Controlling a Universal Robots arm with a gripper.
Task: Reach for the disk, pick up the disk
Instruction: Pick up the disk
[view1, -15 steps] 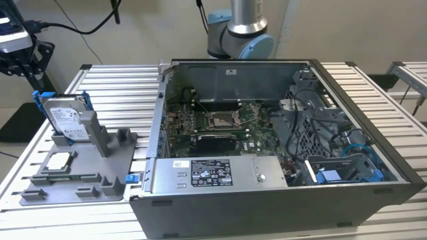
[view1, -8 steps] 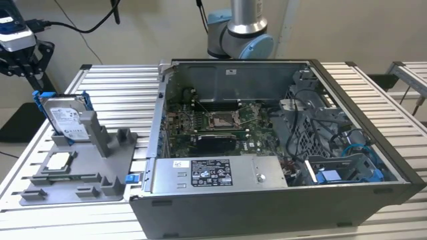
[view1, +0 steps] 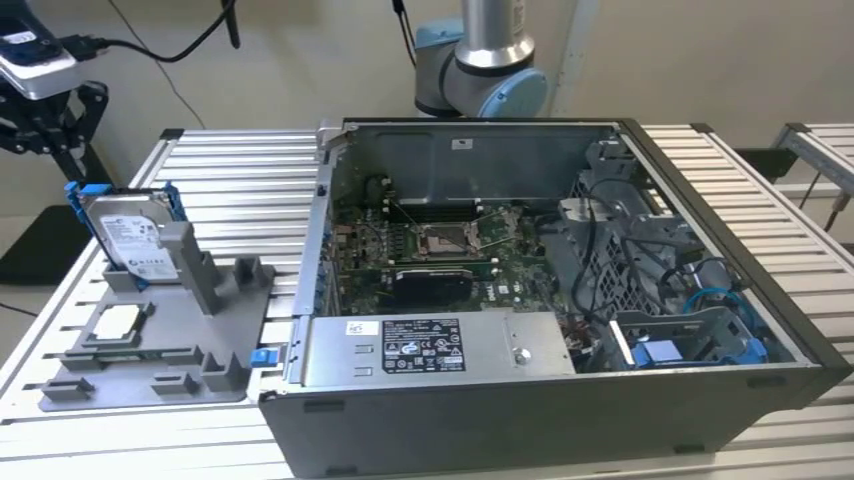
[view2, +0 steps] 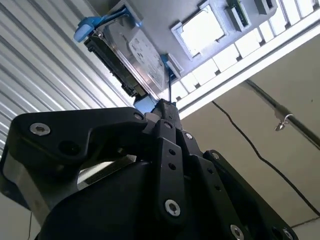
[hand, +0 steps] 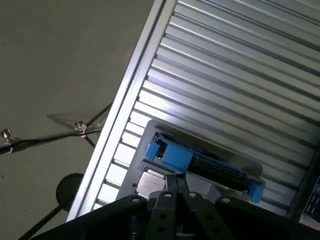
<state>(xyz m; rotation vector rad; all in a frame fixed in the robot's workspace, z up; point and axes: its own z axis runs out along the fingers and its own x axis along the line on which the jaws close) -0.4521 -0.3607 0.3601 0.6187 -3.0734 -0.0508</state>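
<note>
The disk (view1: 134, 235) is a silver-grey drive with a white label and a blue frame. It stands upright on its edge in a slot of the grey fixture (view1: 160, 385), at the exterior view's left. My gripper (view1: 54, 130) hangs above the disk and a little to the exterior view's left, apart from it. In the second wrist view the disk (view2: 135, 55) lies just beyond my gripper (view2: 167, 107). In the first wrist view its blue-framed edge (hand: 200, 162) sits past the gripper (hand: 177, 185). The fingers look shut with nothing between them.
An open computer case (view1: 561, 300) takes up the middle and the exterior view's right of the slatted table (view1: 227, 160). A small square silver chip (view1: 118, 322) lies in the fixture in front of the disk. The arm's base (view1: 481, 70) stands behind the case.
</note>
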